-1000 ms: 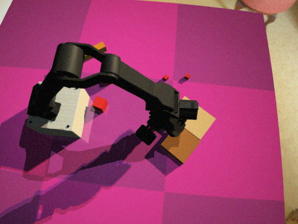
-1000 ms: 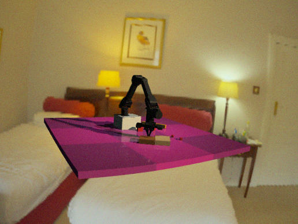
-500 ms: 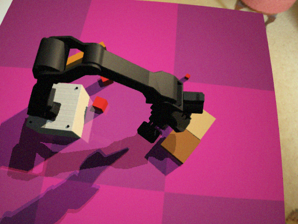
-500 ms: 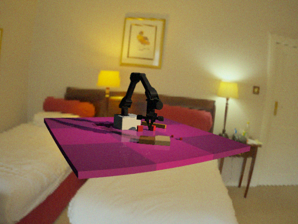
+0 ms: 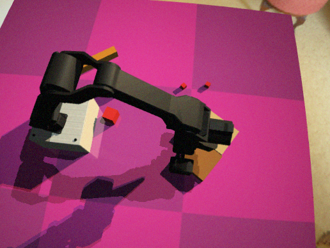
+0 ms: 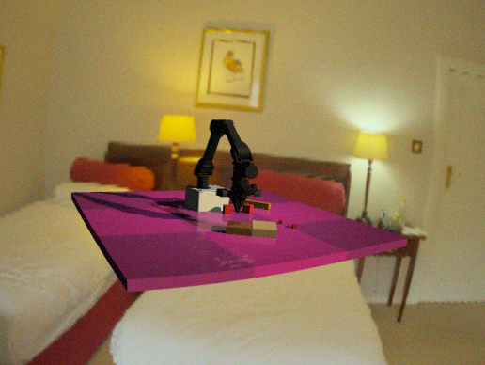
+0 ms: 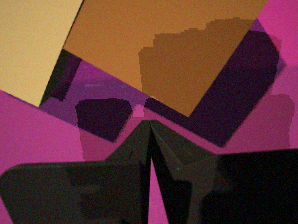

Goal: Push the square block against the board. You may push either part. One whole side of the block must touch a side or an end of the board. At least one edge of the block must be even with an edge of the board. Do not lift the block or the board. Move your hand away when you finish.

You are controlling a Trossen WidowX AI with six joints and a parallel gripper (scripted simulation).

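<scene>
Square orange-brown block (image 5: 208, 161) (image 6: 239, 229) (image 7: 170, 35) lies against long pale tan board (image 5: 221, 149) (image 6: 264, 229) (image 7: 30, 40), right of white box. Contact appears made; edge evenness doubtful, near-left edges look stepped. Black gripper (image 6: 239, 210) (image 7: 148, 127) pressed together, holding nothing; withdrawal remains.

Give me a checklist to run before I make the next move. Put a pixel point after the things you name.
1. Gripper (image 5: 192, 155) (image 6: 238, 210) (image 7: 148, 127) shut, nothing between its fingers: ok.
2. Orange-brown block (image 5: 208, 163) (image 6: 239, 228) (image 7: 115, 35) against the tan board (image 5: 224, 148) (image 6: 264, 229) (image 7: 30, 45), no gap showing: ok.
3. Whole block side in contact: cannot tell; the arm covers part of the seam from above.
4. One block edge even with a board edge: ok, on the side away from the base.
5. Fingertips clear of the block: ok, a gap shows in the wrist view.
6. Hand moved away: not ok.
</scene>
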